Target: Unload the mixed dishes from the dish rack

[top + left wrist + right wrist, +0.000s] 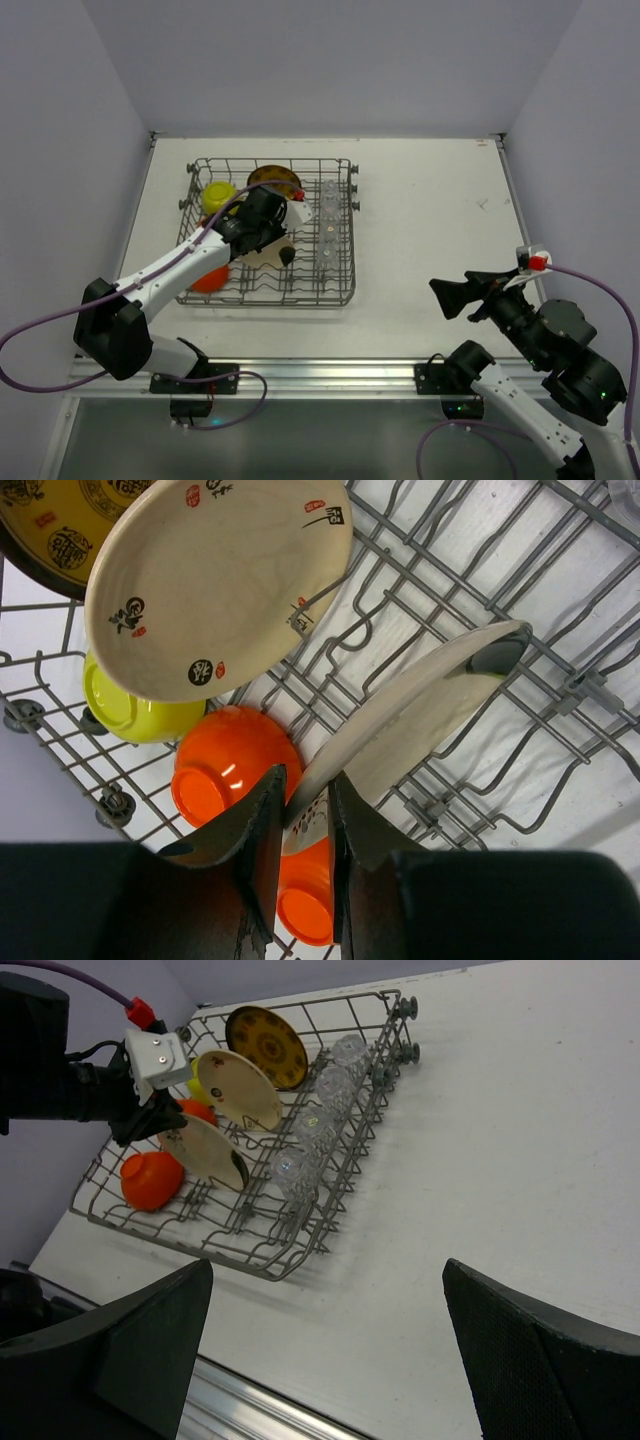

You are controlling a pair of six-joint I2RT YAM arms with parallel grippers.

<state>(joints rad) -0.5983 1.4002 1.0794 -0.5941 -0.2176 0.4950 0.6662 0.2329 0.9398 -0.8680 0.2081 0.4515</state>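
The grey wire dish rack sits at the table's left. In the left wrist view my left gripper is shut on the near rim of a tilted cream plate, one finger on each face. Two orange bowls lie upside down beneath it. A second cream plate, a lime-yellow bowl and a brown-gold plate stand behind. Clear glass cups line the rack's right side. My right gripper hangs open and empty over bare table, right of the rack.
White walls close in the table on the left, back and right. An aluminium rail runs along the near edge. The white tabletop stretches right of the rack.
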